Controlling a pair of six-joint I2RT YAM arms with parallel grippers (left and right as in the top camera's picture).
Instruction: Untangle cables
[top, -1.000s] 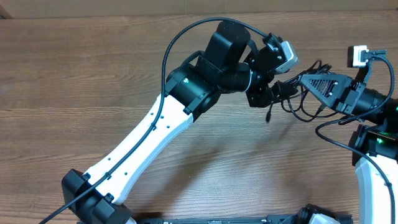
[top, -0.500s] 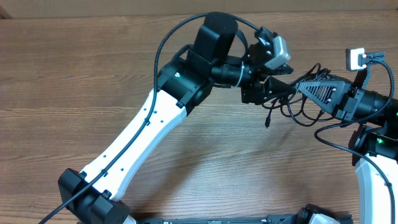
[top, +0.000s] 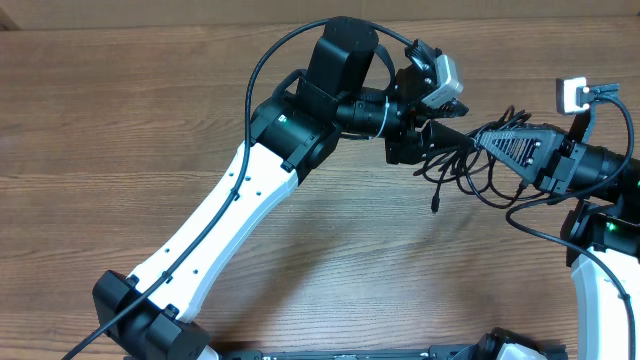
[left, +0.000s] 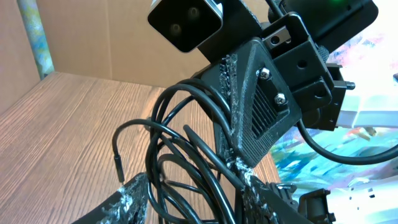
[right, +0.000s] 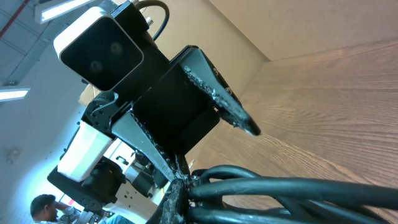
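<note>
Wooden table (top: 120, 130), cables (top: 452, 160) partly obscured

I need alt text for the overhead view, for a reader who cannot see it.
Over a wooden table, two robot grippers meet at a tangle of thin black cables. The right gripper, shut, holds the bundle from the right; the left gripper reaches it from the left. Loose loops and a plug end trail out.

I'm seeing thin black cables (top: 468, 168) against a brown wood-grain table top (top: 110, 110). White plastic left arm link (top: 255, 215), black joints. Black left gripper fingers (left: 134, 199), flecked white. Light grey boxy wrist camera (top: 447, 78).
</note>
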